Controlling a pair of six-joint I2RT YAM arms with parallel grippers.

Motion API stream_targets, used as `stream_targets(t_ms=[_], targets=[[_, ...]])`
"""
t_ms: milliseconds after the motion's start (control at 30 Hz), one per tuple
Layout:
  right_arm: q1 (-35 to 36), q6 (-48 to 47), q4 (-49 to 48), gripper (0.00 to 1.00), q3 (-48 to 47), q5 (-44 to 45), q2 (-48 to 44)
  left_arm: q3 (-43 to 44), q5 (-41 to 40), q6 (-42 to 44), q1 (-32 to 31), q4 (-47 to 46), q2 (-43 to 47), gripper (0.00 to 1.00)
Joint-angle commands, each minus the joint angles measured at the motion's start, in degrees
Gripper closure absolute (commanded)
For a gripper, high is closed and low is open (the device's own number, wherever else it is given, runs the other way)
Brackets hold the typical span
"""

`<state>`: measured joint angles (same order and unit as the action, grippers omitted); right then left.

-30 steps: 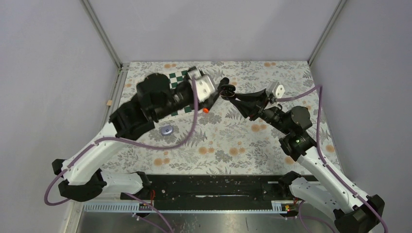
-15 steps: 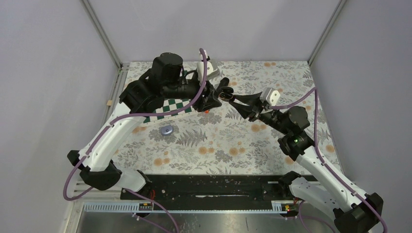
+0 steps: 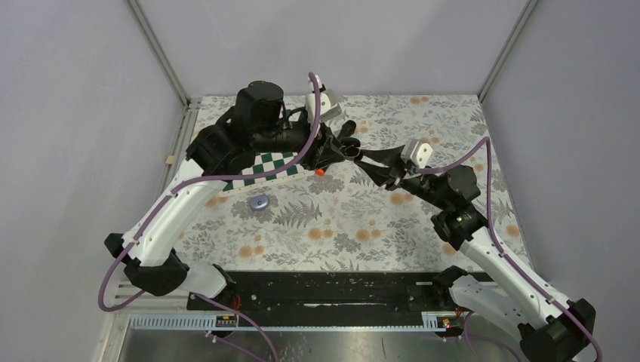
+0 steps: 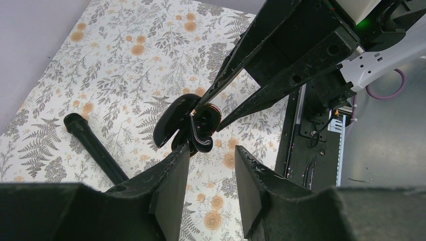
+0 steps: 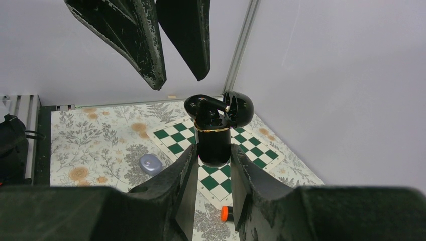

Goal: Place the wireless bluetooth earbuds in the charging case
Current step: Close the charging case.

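Note:
My right gripper [image 3: 356,154] is shut on the body of a glossy black charging case [image 5: 213,135] and holds it upright in the air, with its lid [image 5: 240,108] flipped open. A black rounded bud [image 5: 201,105] sits in the case's mouth. My left gripper [image 3: 337,151] is open and empty. Its fingertips [image 4: 178,155] are just short of the case [image 4: 206,125] and point at it. It shows in the right wrist view [image 5: 180,80] above the case. No pale purple buds are in view.
A small pale purple closed case [image 3: 259,201] lies on the floral cloth left of centre. A green checkered mat [image 3: 264,166] lies under the left arm. A black marker [image 4: 95,145] with an orange end [image 3: 320,172] lies below the grippers.
The left gripper dipped a little, turned and now faces the held case. In the last half second the two grippers closed in slightly on each other.

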<state>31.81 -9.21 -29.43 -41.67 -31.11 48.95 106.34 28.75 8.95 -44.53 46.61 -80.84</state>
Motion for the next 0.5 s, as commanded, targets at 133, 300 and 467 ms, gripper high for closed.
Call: stream_targets(t_ms=[133, 300, 467], targets=[[0.76, 0.17, -2.78, 1.00, -1.00, 0.30, -0.53, -0.88, 0.54, 1.44, 0.27, -2.98, -0.39, 0.63], [0.79, 0.98, -3.00, 1.00, -0.95, 0.52, -0.38, -1.52, -1.44, 2.20, 0.29, -2.69, 0.06, 0.53], [0.79, 1.30, -3.09, 1.00, -1.18, 0.73, -0.09, -1.94, -3.39, 2.16, 0.31, -3.31, -0.30, 0.60]])
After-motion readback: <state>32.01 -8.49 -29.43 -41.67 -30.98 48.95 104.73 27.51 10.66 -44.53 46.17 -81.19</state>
